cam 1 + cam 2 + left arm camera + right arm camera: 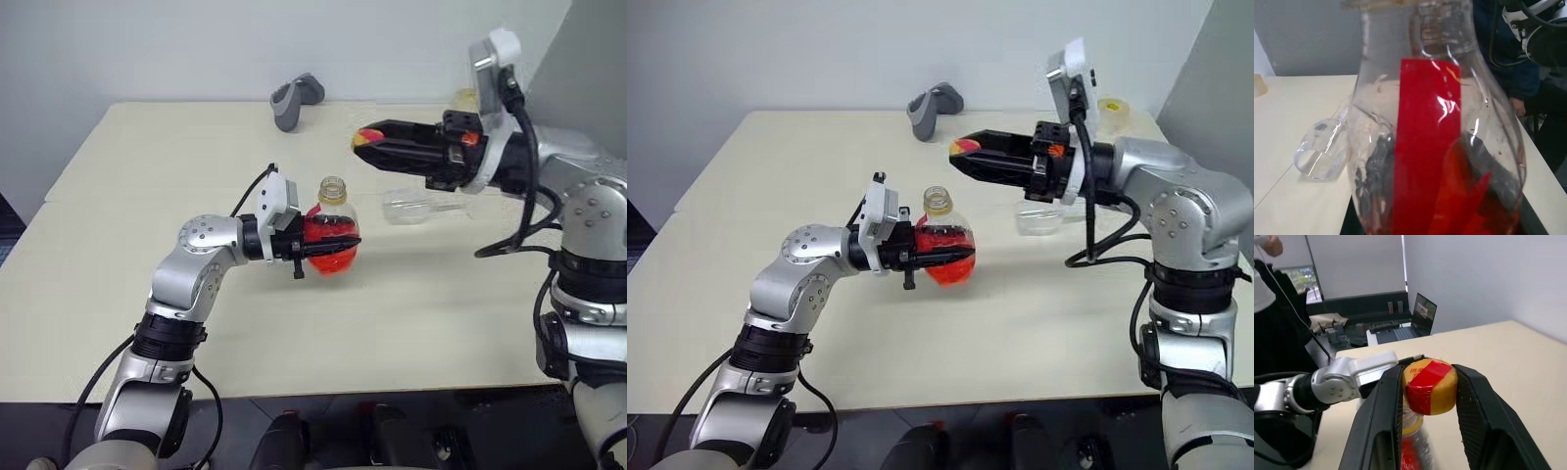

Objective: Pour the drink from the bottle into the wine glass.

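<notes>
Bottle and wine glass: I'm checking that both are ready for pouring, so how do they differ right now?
The bottle stands upright, held by the left gripper; the wine glass lies on its side on the table, ungripped. The bottle holds red drink; the wine glass looks empty. Both are clear.

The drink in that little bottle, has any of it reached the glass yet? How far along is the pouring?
Done: the cap is off, pinched in the right gripper, leaving the bottle open-necked. In hand: the left gripper holds the bottle upright, the red drink inside. Left: everything with the wine glass, which lies on its side on the table and looks empty.
</notes>
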Tool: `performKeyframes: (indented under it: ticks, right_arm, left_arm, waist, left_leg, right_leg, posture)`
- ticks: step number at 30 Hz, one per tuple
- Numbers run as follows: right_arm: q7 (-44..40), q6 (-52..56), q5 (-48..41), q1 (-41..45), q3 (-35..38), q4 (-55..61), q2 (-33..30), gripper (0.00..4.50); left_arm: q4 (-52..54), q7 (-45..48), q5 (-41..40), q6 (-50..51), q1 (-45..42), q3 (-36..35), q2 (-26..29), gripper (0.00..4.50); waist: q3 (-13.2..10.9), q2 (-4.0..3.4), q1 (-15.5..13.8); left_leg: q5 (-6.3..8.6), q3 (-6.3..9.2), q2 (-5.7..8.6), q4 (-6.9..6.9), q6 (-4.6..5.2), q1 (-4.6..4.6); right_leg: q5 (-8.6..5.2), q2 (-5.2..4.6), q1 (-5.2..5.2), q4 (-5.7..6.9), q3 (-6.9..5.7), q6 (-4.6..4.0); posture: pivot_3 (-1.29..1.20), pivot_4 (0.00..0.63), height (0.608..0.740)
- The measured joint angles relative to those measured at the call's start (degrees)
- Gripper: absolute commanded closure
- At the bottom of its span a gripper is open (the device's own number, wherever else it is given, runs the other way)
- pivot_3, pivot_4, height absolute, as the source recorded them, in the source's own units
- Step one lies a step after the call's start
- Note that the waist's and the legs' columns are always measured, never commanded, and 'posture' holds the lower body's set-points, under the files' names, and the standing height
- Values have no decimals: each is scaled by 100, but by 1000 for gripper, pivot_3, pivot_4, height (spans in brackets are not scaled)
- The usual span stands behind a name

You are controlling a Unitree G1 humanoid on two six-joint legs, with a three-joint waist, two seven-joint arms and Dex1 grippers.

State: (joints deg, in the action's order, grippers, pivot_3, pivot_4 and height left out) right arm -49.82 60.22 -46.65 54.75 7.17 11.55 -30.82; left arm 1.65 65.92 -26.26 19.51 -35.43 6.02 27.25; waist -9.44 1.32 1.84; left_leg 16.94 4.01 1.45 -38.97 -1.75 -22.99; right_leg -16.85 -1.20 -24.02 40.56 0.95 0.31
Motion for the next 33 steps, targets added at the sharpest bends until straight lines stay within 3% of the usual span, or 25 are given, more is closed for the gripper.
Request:
performKeyframes:
  ticks: [4, 8, 11, 15, 23, 32, 33]
  right_arm:
    - [675, 419, -383, -334, 399, 355, -9, 3274]
    - [1232, 337, -266, -1198, 440, 984, -47, 3274]
    - [1960, -140, 422, -2552, 332, 1544, 26, 3274]
    - [3388, -855, 1888, -4122, -105, 1450, 616, 3274]
    - [4463, -1902, 3217, -4512, -297, 1132, 1218, 3274]
    - [4915, -1820, 3415, -4306, -124, 357, 1957, 3274]
    - [4929, -1787, 3412, -4286, -100, 356, 1976, 2936]
  left_arm:
    - [-10, -24, 4, -2, -14, 33, -54, 3388]
    - [-26, -47, 17, -13, -27, 43, -92, 3388]
    - [-83, -117, 57, -31, -57, 65, -228, 3388]
    - [-224, -198, 112, -39, -148, 87, -378, 3388]
    - [-513, -147, 196, -116, -456, 153, -590, 3388]
    - [-720, -107, 236, -165, -632, 158, -665, 3388]
    - [-742, -108, 239, -174, -653, 158, -675, 3388]
  waist:
    - [0, 0, -14]
    - [0, 1, -18]
    - [6, 8, -39]
    - [0, 0, -35]
    - [1, -3, 6]
    - [1, -3, -4]
    - [2, -4, -4]
  left_leg:
    - [0, 1, 0, 0, 0, -1]
    - [7, 9, 0, -2, 12, 4]
    - [7, 26, 0, 2, 13, 13]
    - [-4, 15, 5, -2, -2, 16]
    - [-7, 15, -4, 7, -6, 27]
    - [-7, 15, -1, 5, -6, 26]
    - [-7, 15, -1, 5, -6, 27]
  right_leg:
    - [0, 0, 5, -6, -1, 0]
    - [0, 0, 24, -18, -10, 1]
    - [-1, 3, 53, -40, -25, 2]
    - [3, 2, 57, -46, -9, 7]
    - [2, 16, 60, -47, -8, 7]
    - [2, 14, 61, -49, -8, 7]
    - [2, 14, 62, -50, -7, 7]
  posture:
    - [0, 150, 740]
    - [0, 150, 740]
    - [0, 150, 740]
    - [0, 150, 740]
    - [0, 150, 740]
    - [0, 150, 740]
    - [0, 150, 740]
